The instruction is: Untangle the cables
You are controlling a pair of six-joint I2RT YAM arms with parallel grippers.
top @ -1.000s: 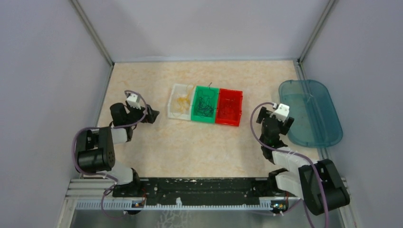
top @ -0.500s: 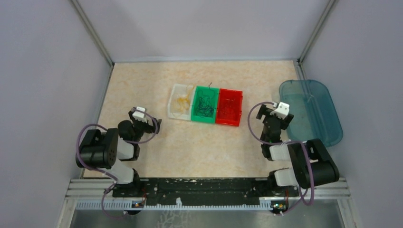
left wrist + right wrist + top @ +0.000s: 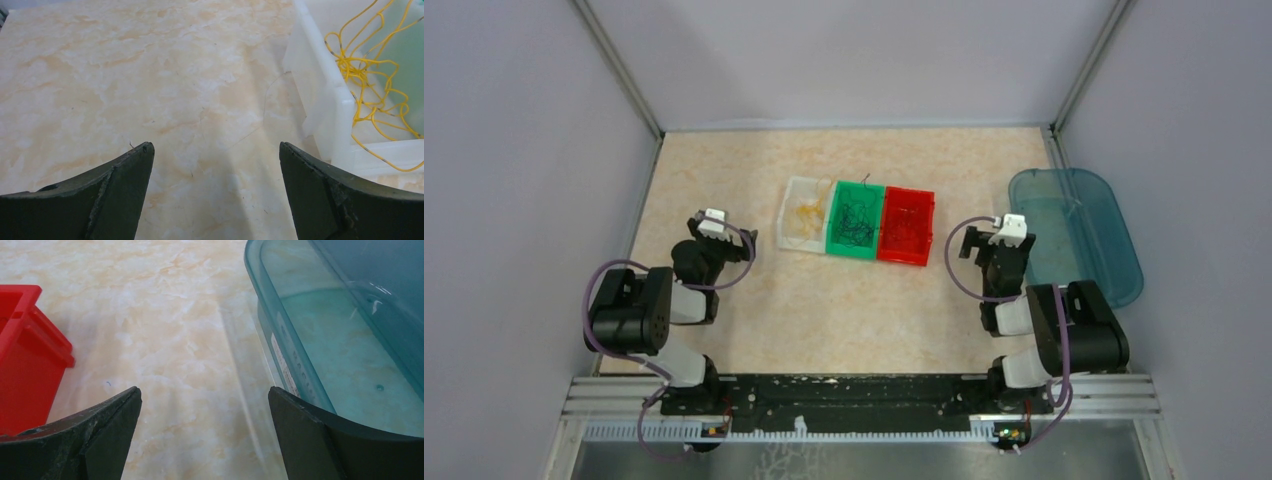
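Three small bins stand side by side mid-table. The white bin [image 3: 790,232] holds yellow-orange cables [image 3: 809,212], the green bin [image 3: 834,240] holds dark cables [image 3: 856,222], and the red bin [image 3: 921,232] holds red cables [image 3: 905,230]. My left gripper [image 3: 722,248] is open and empty, left of the white bin. Its wrist view shows the jaws [image 3: 215,146] wide apart over bare table, with the yellow cables [image 3: 367,70] in the white bin [image 3: 320,95] at right. My right gripper [image 3: 994,246] is open and empty over bare table [image 3: 204,389], between the red bin [image 3: 25,365] and the tray.
A teal translucent tray [image 3: 1124,262] lies at the table's right edge; it also shows in the right wrist view [image 3: 282,337]. Grey walls enclose the table on three sides. Both arms are folded close to their bases at the near edge.
Both arms have moved only a little. The left gripper stayed left of the white bin. The right gripper shifted slightly left, away from the tray. Both stay open.
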